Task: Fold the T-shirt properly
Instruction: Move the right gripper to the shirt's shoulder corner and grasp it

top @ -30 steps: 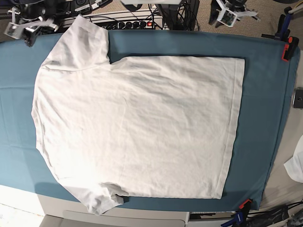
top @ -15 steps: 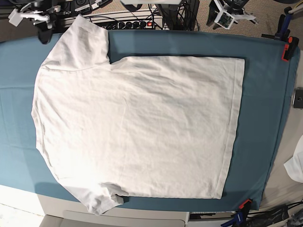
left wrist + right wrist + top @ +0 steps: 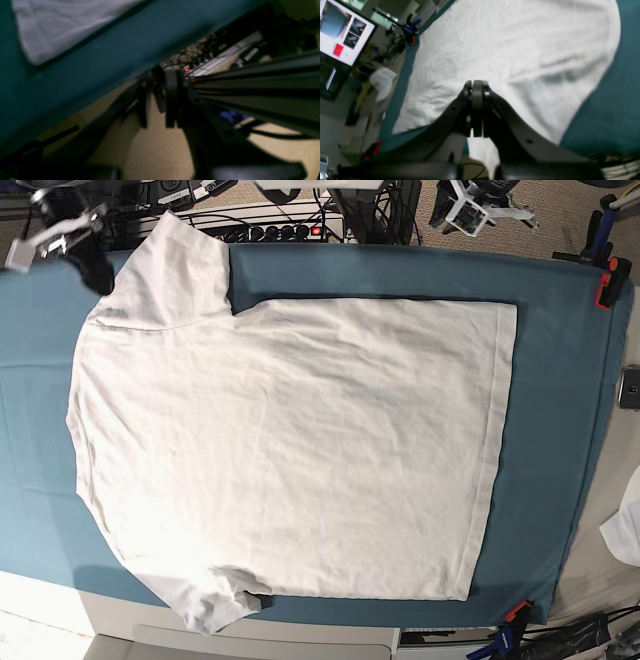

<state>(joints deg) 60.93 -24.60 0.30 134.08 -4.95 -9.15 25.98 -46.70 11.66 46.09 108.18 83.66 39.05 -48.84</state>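
The white T-shirt point(image 3: 290, 450) lies spread flat on the teal cloth point(image 3: 560, 430), collar end at the left, hem at the right, one sleeve at the top left and one at the bottom left. My right gripper point(image 3: 100, 275) hovers just left of the top sleeve. In the right wrist view it point(image 3: 477, 85) is shut and empty above the T-shirt point(image 3: 507, 50). My left gripper point(image 3: 460, 215) is beyond the table's far edge. In the blurred left wrist view it point(image 3: 157, 105) stands slightly open and empty, with a T-shirt corner point(image 3: 62, 25) off to its upper left.
Orange clamps point(image 3: 607, 285) point(image 3: 517, 612) pin the cloth at the right corners. A phone point(image 3: 630, 388) and a small white fabric scrap point(image 3: 628, 530) sit off the right edge. A power strip point(image 3: 280, 230) and cables run behind the table. A monitor point(image 3: 342, 32) shows beyond it.
My right gripper has swung at the top left and moved closer to the top sleeve. The left arm has shifted slightly left behind the table. The T-shirt has not moved.
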